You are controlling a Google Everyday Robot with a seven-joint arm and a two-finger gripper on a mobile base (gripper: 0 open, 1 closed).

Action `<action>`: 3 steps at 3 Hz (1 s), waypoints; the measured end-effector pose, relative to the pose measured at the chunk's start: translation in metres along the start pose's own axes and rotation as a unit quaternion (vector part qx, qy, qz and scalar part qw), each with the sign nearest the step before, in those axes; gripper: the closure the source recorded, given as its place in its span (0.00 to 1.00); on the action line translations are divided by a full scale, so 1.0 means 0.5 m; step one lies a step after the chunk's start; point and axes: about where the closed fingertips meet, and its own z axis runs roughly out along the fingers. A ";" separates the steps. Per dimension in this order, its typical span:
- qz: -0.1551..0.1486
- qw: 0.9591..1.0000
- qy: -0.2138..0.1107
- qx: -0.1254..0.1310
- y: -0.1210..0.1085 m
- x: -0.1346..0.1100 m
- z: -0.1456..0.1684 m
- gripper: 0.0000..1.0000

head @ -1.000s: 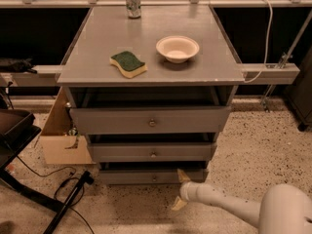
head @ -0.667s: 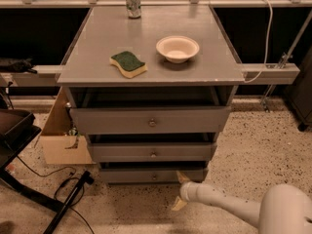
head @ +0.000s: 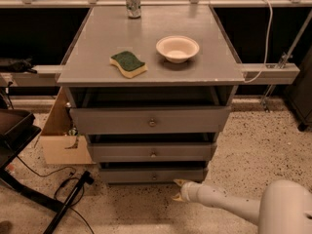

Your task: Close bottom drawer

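**Btm drawer: gripper low-right of the front, no contact**

Cam view: your gripper [head: 177, 190] sits near the floor, tips spread wide, holding nothing. The bottom drawer [head: 126, 175] is the lowest front on the cabinet [head: 209, 67] and pokes out a bit, so prob not fully shut. Its front runs L-R. The knob [head: 154, 177] lies just up-left of the gripper, close but apart. Next move, imo: shift left toward centre, then push straight back so it doesn't skew.

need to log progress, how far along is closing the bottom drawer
Done: the hand sits low by the floor, at the lower edge of the bottom drawer front, right of its knob. In hand: nothing gripped, fingers spread. Left: the drawer looks slightly out, with a dark gap above it, so the push remains.
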 end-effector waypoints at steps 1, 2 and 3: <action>-0.029 0.999 0.019 0.019 -0.018 -0.001 -0.075 0.65; -0.089 0.993 0.056 0.063 -0.095 -0.020 -0.216 0.96; -0.139 0.980 0.078 0.117 -0.157 -0.085 -0.318 1.00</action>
